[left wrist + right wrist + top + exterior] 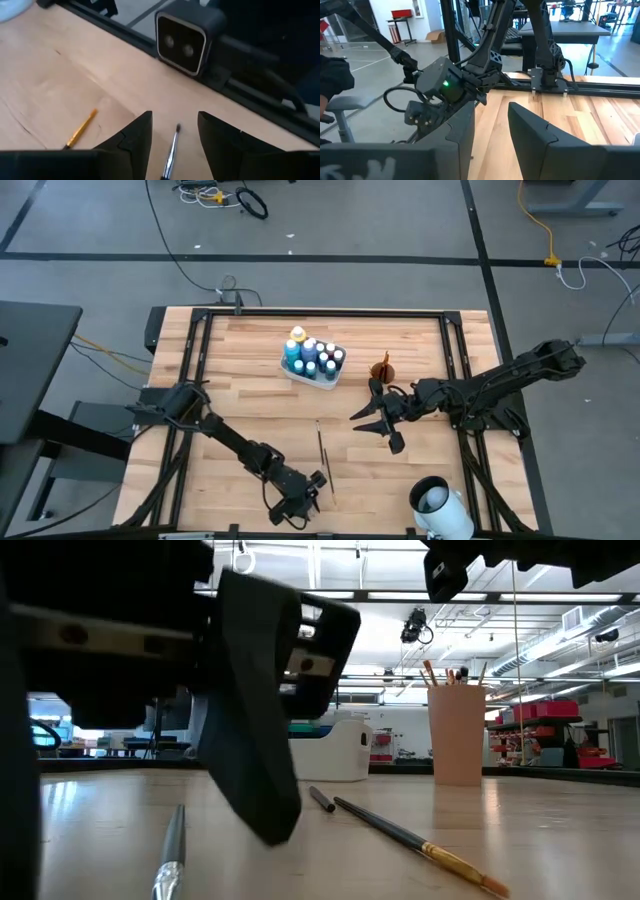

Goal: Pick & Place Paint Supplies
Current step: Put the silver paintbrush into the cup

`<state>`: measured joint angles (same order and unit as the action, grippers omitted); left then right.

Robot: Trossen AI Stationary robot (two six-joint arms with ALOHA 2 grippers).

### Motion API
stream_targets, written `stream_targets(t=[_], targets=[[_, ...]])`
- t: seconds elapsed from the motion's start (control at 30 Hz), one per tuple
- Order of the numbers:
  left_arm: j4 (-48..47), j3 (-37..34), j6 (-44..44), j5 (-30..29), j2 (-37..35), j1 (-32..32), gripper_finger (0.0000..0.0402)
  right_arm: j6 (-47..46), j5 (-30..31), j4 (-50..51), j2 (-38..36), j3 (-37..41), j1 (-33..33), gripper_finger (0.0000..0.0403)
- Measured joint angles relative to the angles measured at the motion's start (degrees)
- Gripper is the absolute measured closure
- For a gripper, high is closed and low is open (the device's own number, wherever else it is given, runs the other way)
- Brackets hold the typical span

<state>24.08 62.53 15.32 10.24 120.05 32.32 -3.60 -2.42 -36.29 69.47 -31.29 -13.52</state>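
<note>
My left gripper [300,502] is open, low over the table near its near edge. Its fingers stand on either side of a thin silver-ferruled paintbrush [170,154] that lies flat on the wood, also seen in the low view [170,858]; I see no touch. A second dark-handled brush with a gold ferrule [420,840] lies beside it, also in the high view [321,450]. Small paint bottles [313,358] stand in a white tray [292,369] at the far middle. My right gripper [378,428] is open and empty above the table's middle right.
An orange-brown cup [383,370] holding several brushes [450,673] stands right of the tray. A white round object [440,505] sits at the near right corner. The low camera [182,42] sits on the near edge rail just beyond my left gripper.
</note>
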Motion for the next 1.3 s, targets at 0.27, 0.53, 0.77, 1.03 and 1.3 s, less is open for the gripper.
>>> stream_targets(t=[0.27, 0.53, 0.77, 1.03, 1.3], targets=[[-2.4, -0.19, 2.04, 0.91, 0.09, 0.24, 0.0236, 0.04, 0.0, 0.07, 0.0, 0.0, 0.0, 0.0282], [-2.6, -0.14, 2.5, 1.39, 0.09, -0.07, 0.0236, 0.07, 0.0, -0.05, 0.0, 0.0, 0.0, 0.0282], [-2.16, -0.14, 2.7, 1.46, 0.09, -0.05, 0.0236, 0.07, 0.0, -0.09, 0.0, 0.0, 0.0, 0.0282], [-2.14, -0.14, 3.26, 1.51, 0.09, -0.58, 0.0241, 0.08, 0.0, -0.16, 0.0, 0.0, 0.0, 0.0282], [1.05, 0.23, 1.48, 3.24, 1.63, -1.27, 0.0248, 0.09, 0.0, -0.17, 0.0, 0.0, 0.0, 0.0282]])
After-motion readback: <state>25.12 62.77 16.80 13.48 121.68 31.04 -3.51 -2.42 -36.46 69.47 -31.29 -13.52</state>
